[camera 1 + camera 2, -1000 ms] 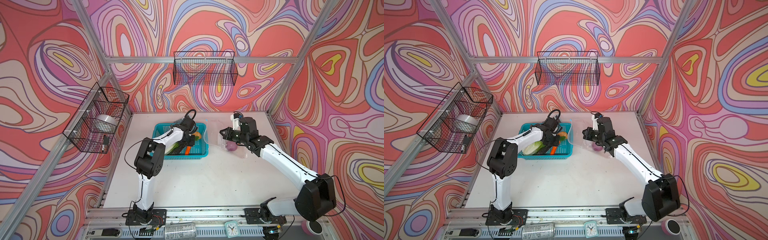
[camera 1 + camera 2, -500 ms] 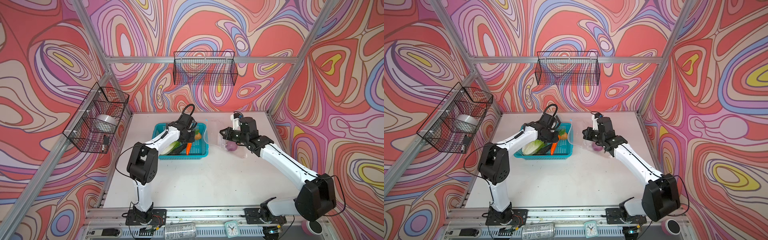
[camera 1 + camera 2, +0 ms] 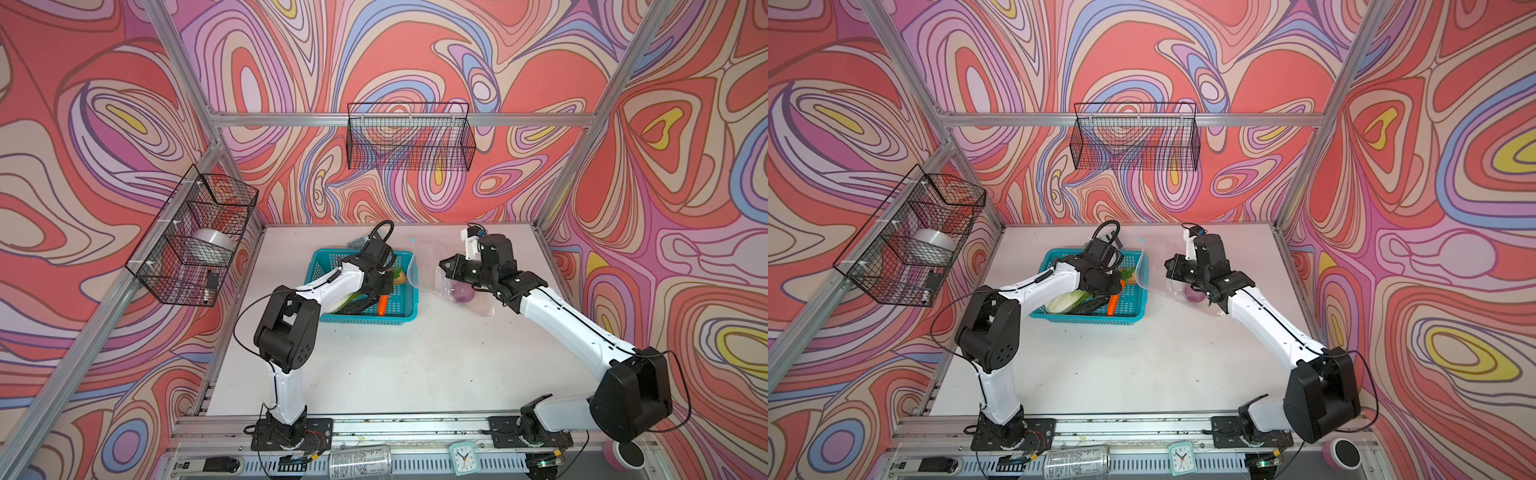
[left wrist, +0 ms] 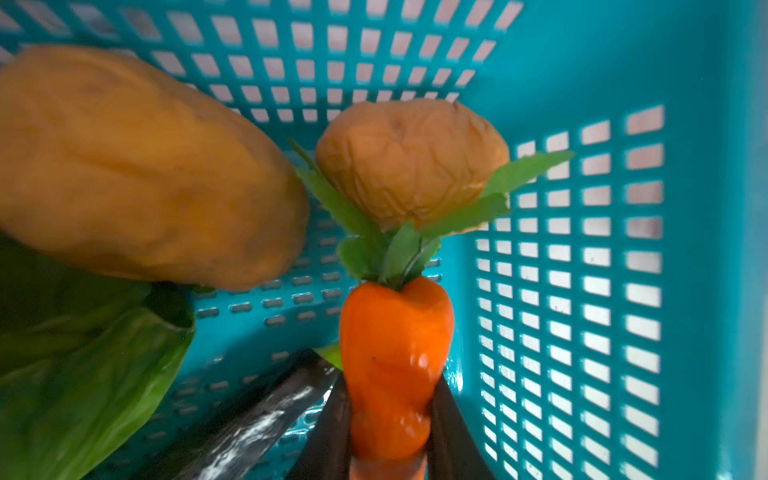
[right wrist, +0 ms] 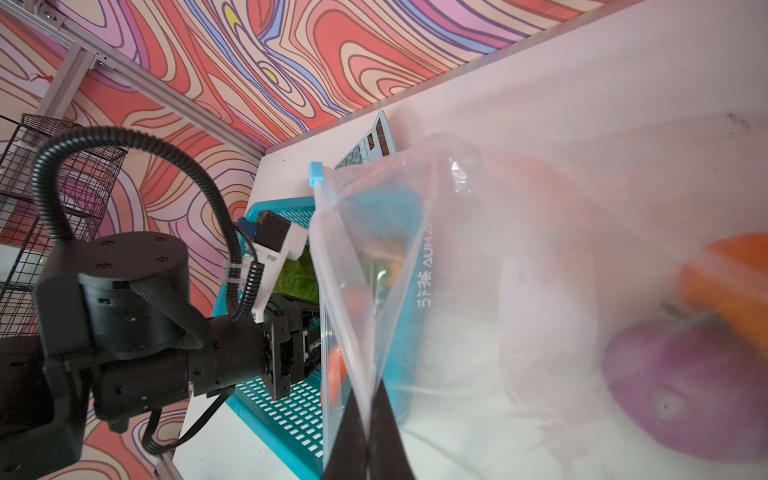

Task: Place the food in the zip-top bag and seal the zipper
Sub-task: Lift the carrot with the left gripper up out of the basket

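Observation:
The food lies mostly in a teal basket (image 3: pixel 399 319). My left gripper (image 4: pixel 390 399) reaches into it and is shut on the orange carrot (image 4: pixel 395 365), seen in a top view as the carrot (image 3: pixel 382 304). Two tan potatoes (image 4: pixel 137 166) (image 4: pixel 411 162), the cabbage (image 3: pixel 1064 300) and a dark cucumber (image 4: pixel 257 415) lie around it. My right gripper (image 5: pixel 368 419) is shut on the zip-top bag (image 5: pixel 478 257) at its mouth, holding the zipper (image 5: pixel 332 291) edge up beside the basket. The light-blue slider (image 5: pixel 316 172) sits at the far end. A purple piece (image 5: pixel 685 395) and an orange pumpkin (image 5: pixel 731 270) lie inside the bag.
A calculator (image 3: pixel 357 243) lies behind the basket. Black wire baskets hang on the back wall (image 3: pixel 409 137) and the left wall (image 3: pixel 195 241). A can (image 3: pixel 360 459) and a small clock (image 3: pixel 462 458) lie on the front rail.
The left arm's elbow has swung left and toward the front while its gripper stayed in the basket around the carrot. The right arm and the bag have not moved.

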`<state>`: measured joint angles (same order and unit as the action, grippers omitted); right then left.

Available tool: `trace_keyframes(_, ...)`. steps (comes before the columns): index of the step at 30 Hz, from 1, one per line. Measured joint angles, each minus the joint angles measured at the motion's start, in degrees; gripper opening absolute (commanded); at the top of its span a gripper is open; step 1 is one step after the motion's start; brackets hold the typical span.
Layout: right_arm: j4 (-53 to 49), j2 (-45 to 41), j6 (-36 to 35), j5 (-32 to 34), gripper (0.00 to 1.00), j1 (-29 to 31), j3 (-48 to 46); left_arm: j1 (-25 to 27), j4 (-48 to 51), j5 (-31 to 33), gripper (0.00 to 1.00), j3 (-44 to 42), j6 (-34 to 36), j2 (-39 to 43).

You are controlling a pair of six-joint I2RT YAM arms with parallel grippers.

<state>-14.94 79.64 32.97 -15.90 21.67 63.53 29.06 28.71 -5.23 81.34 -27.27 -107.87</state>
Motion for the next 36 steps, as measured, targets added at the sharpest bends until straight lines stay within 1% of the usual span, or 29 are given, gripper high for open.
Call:
trace_keyframes(6, 0.0, 0.0, 0.0, 0.0, 0.0, 0.0, 0.0, 0.0, -1.6, 2.3, 0.22, 0.0, 0.0, 7.7)
trace_keyframes(12, 0.0, 0.0, 0.0, 0.0, 0.0, 0.0, 0.0, 0.0, -6.5, 2.9, 0.22, -1.9, -0.3, 16.0)
trace_keyframes(15, 0.0, 0.0, 0.2, 0.0, 0.0, 0.0, 0.0, -0.1, -10.7, 1.5, 0.22, -4.2, -0.9, 19.3)
trace_keyframes(18, 0.2, 0.0, 0.2, 0.0, 0.0, 0.0, 0.0, -0.1, -16.7, -1.3, 0.22, -5.9, -2.4, 21.1)
trace_keyframes(21, 0.4, 0.0, 0.4, 0.0, 0.0, 0.0, 0.0, 0.0, -24.0, -3.9, 0.19, -7.6, -4.6, 21.5)
trace_keyframes(25, 0.9, 0.0, 1.1, -0.3, 0.0, 0.0, 0.0, 0.9, -38.1, -5.3, 0.19, -11.6, -8.7, 21.4)
trace_keyframes(28, 1.4, 0.0, 1.5, -0.5, 0.0, 0.0, 0.0, 2.1, -46.6, -4.8, 0.19, -12.7, -11.1, 19.8)
trace_keyframes(31, 2.3, -0.1, 2.3, -0.9, 0.0, 0.0, -0.5, 3.7, -53.1, -3.6, 0.17, -12.8, -12.5, 17.3)
trace_keyframes(36, 3.9, -0.8, 4.5, -1.8, 0.0, 0.0, -1.8, 6.3, -60.1, -1.4, 0.17, -13.8, -14.4, 13.6)
